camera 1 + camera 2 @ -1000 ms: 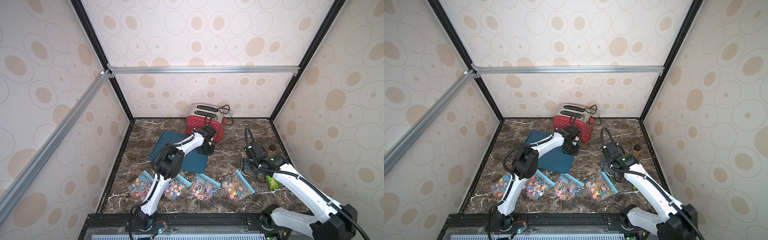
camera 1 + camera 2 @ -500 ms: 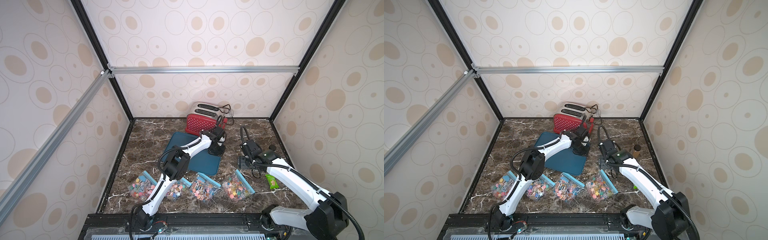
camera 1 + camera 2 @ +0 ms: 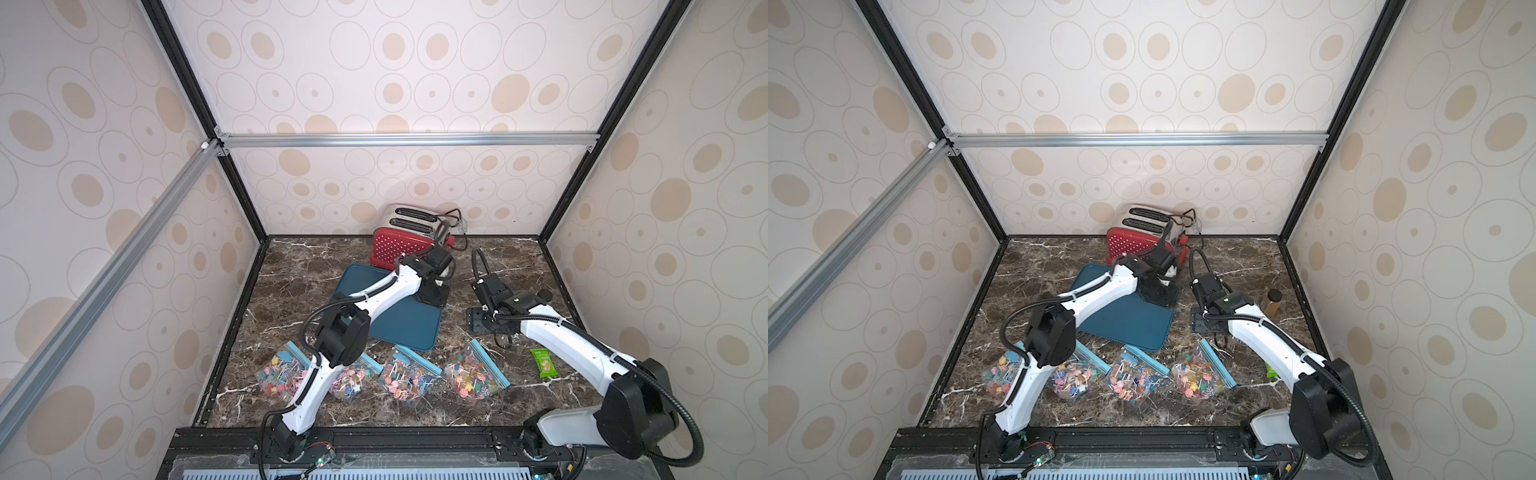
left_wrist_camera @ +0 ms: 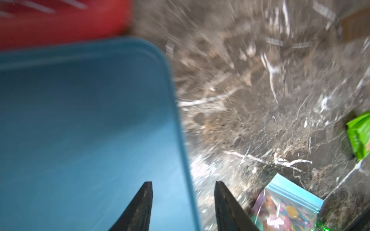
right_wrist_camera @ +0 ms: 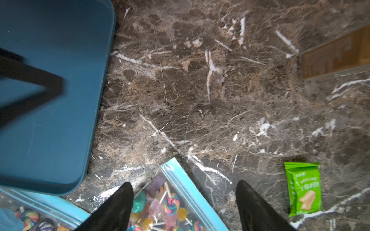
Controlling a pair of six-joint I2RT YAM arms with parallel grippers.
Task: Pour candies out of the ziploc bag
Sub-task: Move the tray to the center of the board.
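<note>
Several clear ziploc bags with blue zip strips lie in a row near the table's front edge, each filled with candies on white sticks. My right gripper point(image 3: 480, 322) point(image 5: 184, 183) hangs open over the marble just behind the rightmost ziploc bag point(image 3: 473, 376) point(image 5: 186, 186). That bag's zip end and its candies point(image 5: 172, 202) show between the jaws, untouched. My left gripper point(image 3: 432, 297) point(image 4: 183, 183) is open above the far right corner of the blue tray point(image 3: 395, 328) point(image 4: 80, 120), with the tray's rim running between its fingers.
A red toaster point(image 3: 399, 249) with a black cord stands against the back wall. A green snack packet point(image 3: 543, 365) point(image 5: 304, 188) lies at the right. A brown bottle point(image 3: 1273, 301) stands by the right wall. Patterned walls enclose the dark marble table.
The left gripper slid the blue tray to the right while shut on it, then opened its jaws. The right gripper shifted a little left and stayed open.
</note>
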